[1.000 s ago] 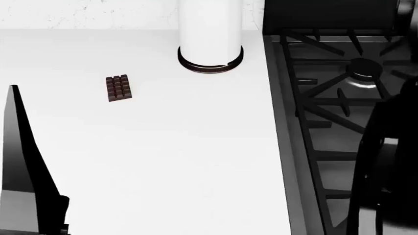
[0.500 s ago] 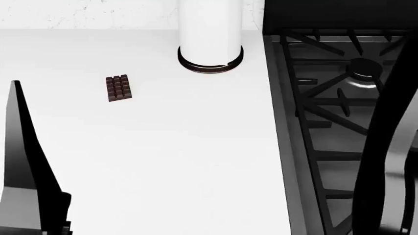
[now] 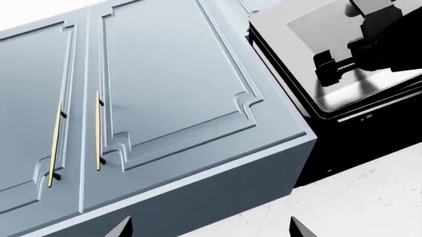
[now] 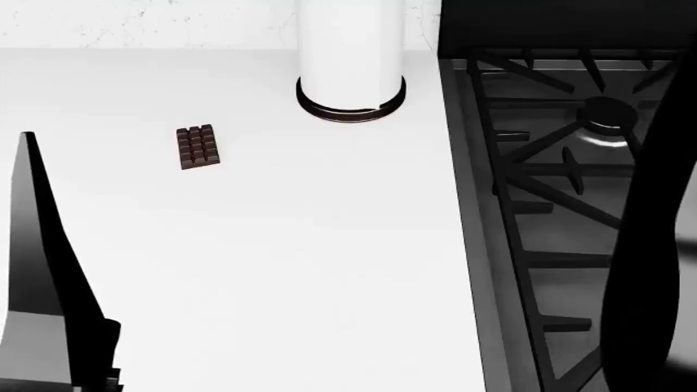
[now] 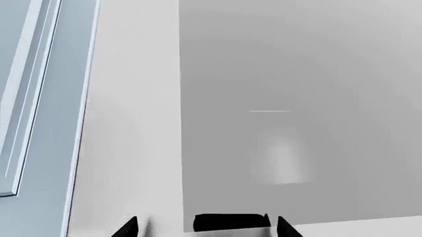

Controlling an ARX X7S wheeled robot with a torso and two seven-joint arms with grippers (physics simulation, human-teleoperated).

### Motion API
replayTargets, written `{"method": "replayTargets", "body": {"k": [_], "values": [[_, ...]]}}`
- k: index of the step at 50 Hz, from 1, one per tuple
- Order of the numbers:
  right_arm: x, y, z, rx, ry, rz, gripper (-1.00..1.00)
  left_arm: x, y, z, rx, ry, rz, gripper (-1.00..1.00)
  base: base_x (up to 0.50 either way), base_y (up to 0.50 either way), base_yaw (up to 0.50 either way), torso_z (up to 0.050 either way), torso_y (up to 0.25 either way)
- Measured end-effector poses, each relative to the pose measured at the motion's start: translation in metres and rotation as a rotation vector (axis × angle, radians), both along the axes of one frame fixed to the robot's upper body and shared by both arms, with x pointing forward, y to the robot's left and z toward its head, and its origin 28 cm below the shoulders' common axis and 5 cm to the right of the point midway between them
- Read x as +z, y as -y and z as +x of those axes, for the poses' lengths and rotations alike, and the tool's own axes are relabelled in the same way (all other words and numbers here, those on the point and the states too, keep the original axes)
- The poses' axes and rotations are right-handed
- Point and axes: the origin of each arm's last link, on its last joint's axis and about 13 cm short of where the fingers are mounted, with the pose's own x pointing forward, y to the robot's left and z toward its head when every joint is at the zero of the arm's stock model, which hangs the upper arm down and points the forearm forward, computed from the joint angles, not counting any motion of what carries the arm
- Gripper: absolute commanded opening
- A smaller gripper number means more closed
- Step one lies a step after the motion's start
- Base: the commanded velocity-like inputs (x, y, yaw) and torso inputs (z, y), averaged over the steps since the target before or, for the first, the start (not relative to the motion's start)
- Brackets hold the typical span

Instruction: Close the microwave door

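My left arm (image 4: 42, 269) stands at the head view's left edge, a thin black wedge with a grey lower part. Neither gripper shows in the head view; my right arm (image 4: 654, 269) rises as a dark mass at the right, over the stove. In the left wrist view my left gripper (image 3: 209, 232) is open, its two tips wide apart, facing blue-grey cabinet doors (image 3: 165, 89). My right gripper (image 5: 207, 231) is open as well, close to a flat grey surface (image 5: 297, 98), with a black shape (image 5: 231, 222) low between its tips.
A chocolate bar (image 4: 197, 146) lies on the white counter (image 4: 305, 269). A white cylinder with a black base ring (image 4: 351, 65) stands at the back. The black gas stove (image 4: 556, 188) fills the right. A black appliance with a shiny grey face (image 3: 343, 69) hangs beside the cabinets.
My right arm has shifted at the head view's right edge and now covers slightly less of the stove. My left arm's tip sits slightly higher and further right.
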Motion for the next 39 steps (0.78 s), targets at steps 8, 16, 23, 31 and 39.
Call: {"method": "replayTargets", "body": {"k": [8,16,23,31,39], "values": [[0.007,-0.002,0.000,0.003,-0.013,-0.009,1.00,0.001,0.001,0.000,0.000,0.002,0.002,1.00,0.00,0.00,0.00,0.000,0.000],[0.016,-0.003,0.001,-0.003,-0.023,-0.013,1.00,0.004,0.000,0.003,0.002,0.004,0.005,1.00,0.00,0.00,0.00,0.000,0.000],[0.025,0.001,-0.001,-0.013,-0.030,0.003,1.00,0.007,-0.001,0.004,0.001,0.003,0.007,1.00,0.00,0.00,0.00,0.000,0.000],[0.030,0.006,-0.005,-0.020,-0.048,0.026,1.00,0.008,0.000,0.005,-0.001,0.004,0.008,1.00,0.00,0.00,0.00,0.000,0.000],[0.030,0.009,-0.007,-0.013,-0.097,0.056,1.00,0.005,0.003,0.002,-0.003,0.006,0.010,1.00,0.00,0.00,0.00,0.000,0.000]]}}
